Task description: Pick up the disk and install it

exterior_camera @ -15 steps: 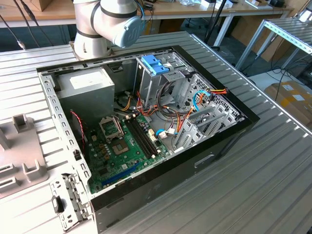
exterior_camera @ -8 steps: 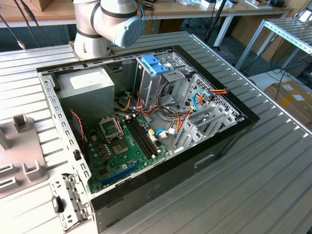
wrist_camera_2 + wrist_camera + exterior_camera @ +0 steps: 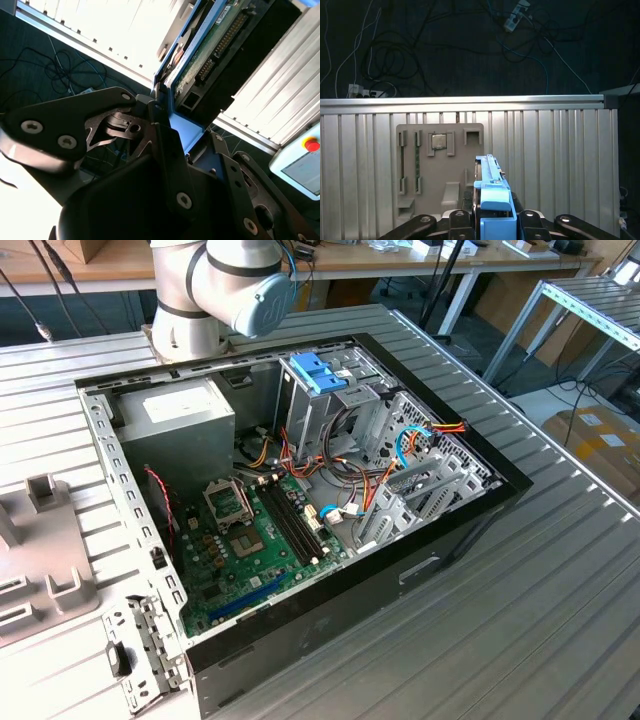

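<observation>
Table: the ribbed aluminium table (image 3: 560, 150) lies below me in the first wrist view, with a dark floor and loose cables past its edge.
Computer case: the open case (image 3: 450, 540) lies on its side in the exterior view. Its drive cage (image 3: 325, 375), which has a light-blue top, stands at the far side, and orange and blue cables (image 3: 415, 440) are bunched just beside it.
Fixture plate: the grey slotted plate (image 3: 425, 170) is ahead and to the left of my fingers.
Disk: the disk (image 3: 492, 200) is in my grasp, edge-on and to the right of the plate. I cannot tell if its far end is clear of the plate.
Gripper: my gripper (image 3: 492, 220) is pinched onto the disk at its blue rail (image 3: 185, 130). The circuit-board side (image 3: 210, 45) is exposed.
Doing it well: I judge this calls for a firm, even squeeze on the rails and no load on the board. The disk should stay square and travel clear of the cables.
</observation>
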Controlling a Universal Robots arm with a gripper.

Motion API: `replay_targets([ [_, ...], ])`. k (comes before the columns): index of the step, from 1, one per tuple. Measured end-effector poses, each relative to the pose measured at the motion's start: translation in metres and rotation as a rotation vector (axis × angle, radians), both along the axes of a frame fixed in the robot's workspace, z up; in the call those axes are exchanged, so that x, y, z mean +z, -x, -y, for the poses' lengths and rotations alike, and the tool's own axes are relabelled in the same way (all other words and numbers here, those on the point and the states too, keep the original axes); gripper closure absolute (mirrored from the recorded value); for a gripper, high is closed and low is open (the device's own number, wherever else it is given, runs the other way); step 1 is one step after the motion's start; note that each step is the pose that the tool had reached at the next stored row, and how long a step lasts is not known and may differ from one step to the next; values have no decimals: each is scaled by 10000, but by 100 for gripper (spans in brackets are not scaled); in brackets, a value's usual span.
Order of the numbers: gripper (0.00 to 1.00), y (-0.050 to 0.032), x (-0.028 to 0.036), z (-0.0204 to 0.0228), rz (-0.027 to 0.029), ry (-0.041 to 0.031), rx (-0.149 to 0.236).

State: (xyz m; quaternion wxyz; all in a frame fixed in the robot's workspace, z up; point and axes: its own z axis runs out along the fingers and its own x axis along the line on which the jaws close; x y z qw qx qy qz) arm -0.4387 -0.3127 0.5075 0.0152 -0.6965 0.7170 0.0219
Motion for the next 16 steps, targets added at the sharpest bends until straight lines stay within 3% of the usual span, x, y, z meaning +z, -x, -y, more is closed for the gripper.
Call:
replay_targets([
  [16,63,-37,0,8,0,0,0],
])
